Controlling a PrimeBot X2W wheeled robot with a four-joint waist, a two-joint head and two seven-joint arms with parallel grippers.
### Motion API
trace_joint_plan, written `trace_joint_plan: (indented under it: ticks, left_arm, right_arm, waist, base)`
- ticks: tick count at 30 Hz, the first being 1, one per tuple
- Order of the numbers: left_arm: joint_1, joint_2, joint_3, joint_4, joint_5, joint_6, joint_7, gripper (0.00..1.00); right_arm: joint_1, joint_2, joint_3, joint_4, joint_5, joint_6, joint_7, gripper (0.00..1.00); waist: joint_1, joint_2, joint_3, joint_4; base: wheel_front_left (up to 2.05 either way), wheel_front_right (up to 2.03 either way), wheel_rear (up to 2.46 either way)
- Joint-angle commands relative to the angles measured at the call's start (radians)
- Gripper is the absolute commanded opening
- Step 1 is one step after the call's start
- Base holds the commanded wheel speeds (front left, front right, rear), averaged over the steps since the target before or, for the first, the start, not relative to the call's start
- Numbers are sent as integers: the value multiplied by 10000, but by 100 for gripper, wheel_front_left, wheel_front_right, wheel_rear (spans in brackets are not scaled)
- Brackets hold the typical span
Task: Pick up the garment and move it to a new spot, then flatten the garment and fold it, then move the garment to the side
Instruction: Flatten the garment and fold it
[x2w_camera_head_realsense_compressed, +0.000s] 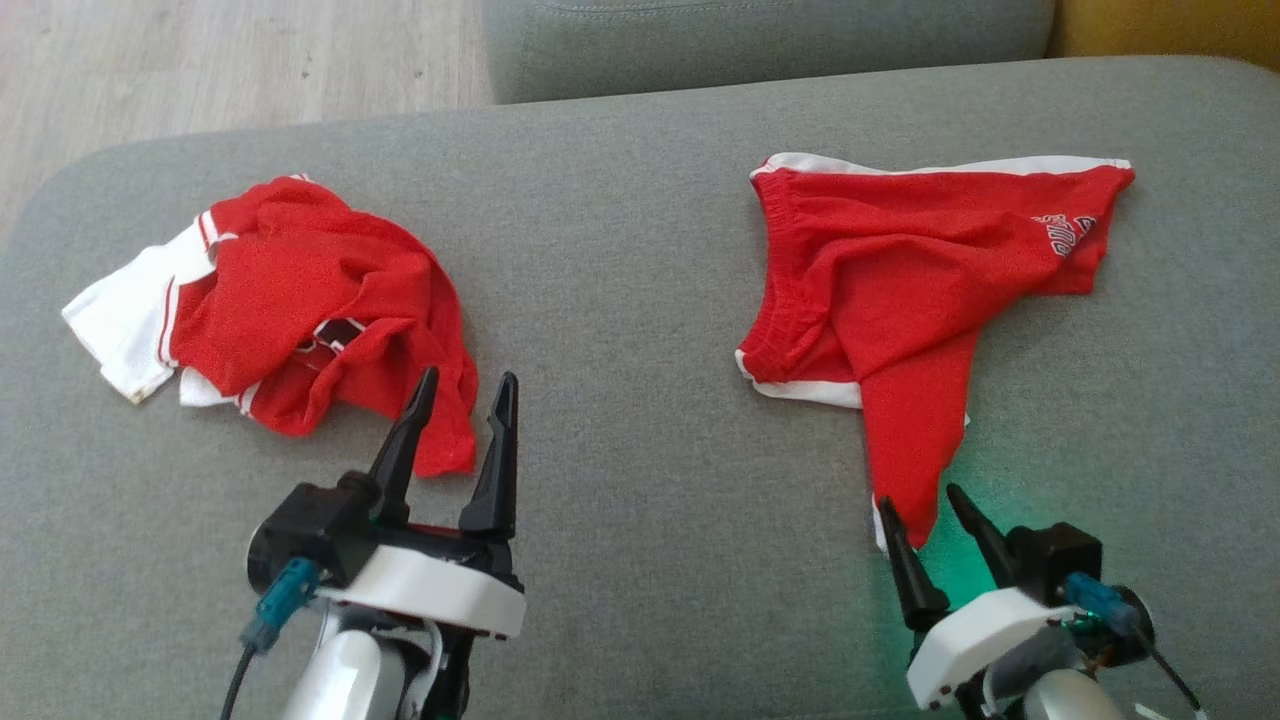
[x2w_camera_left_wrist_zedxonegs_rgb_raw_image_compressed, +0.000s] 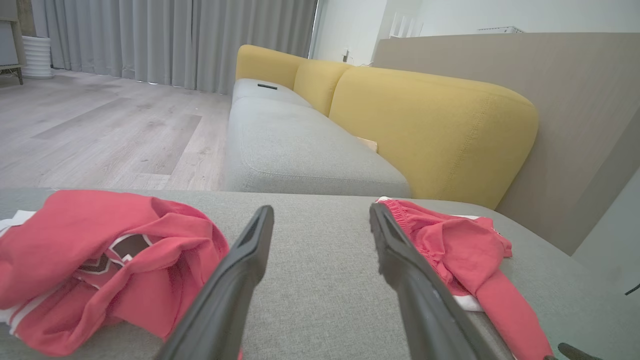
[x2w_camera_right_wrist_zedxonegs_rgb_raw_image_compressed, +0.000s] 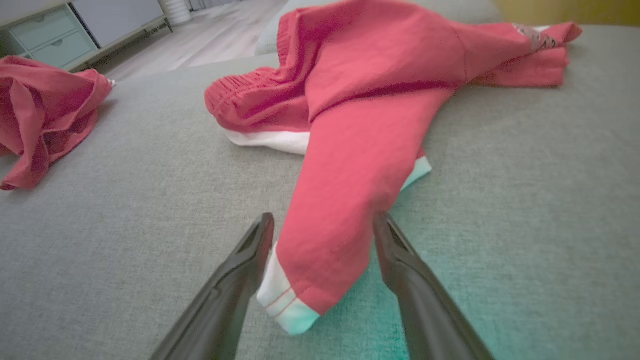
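— Where are the red shorts (x2w_camera_head_realsense_compressed: 900, 290)?
— On the grey sofa (x2w_camera_head_realsense_compressed: 640, 250), right side. The right hand (x2w_camera_head_realsense_compressed: 920, 497) is wide open around a leg end.
— And the left hand (x2w_camera_head_realsense_compressed: 469, 375)?
— Wide open too, beside the red shirt (x2w_camera_head_realsense_compressed: 300, 300)

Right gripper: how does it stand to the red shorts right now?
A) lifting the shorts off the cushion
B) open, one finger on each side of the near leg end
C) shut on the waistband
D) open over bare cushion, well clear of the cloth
B: in the right wrist view the right gripper is open, its fingers flanking the white-hemmed leg end of the red shorts, which lie flat on the grey cushion.
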Motion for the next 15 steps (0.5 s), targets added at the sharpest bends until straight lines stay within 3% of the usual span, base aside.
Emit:
trace_joint_plan:
  ticks: [1, 9, 10, 11, 12, 15]
  left_arm:
    - [-336, 14, 268, -309, 39, -12, -49, 100]
    - [-410, 14, 191, -290, 22, -3, -49, 100]
    - [-417, 14, 195, -295, 21, 7, -49, 100]
    - [-427, 14, 201, -301, 23, 15, -49, 100]
    - [-435, 14, 208, -305, 25, 21, -49, 100]
    - [-427, 14, 237, -308, 37, 26, -49, 100]
  right_arm:
    - [-219, -7, 280, -264, 38, -7, 79, 100]
    - [-310, -5, 473, 68, 193, -7, 724, 100]
    - [-347, -4, 488, 113, 197, -7, 759, 84]
    - [-400, -4, 479, 150, 168, -7, 763, 9]
    - [-456, -4, 425, 186, 130, -7, 755, 0]
    - [-647, -4, -94, 209, -71, -7, 641, 0]
  waist:
    - [0, 0, 30, 5]
    - [0, 0, 170, 78]
    - [0, 0, 194, 78]
    - [0, 0, 217, 75]
    - [0, 0, 234, 69]
    - [0, 0, 235, 10]
  base:
    - [0, 0, 0]
    - [0, 0, 0]
    - [0, 0, 0]
    - [0, 0, 0]
    - [0, 0, 0]
    - [0, 0, 0]
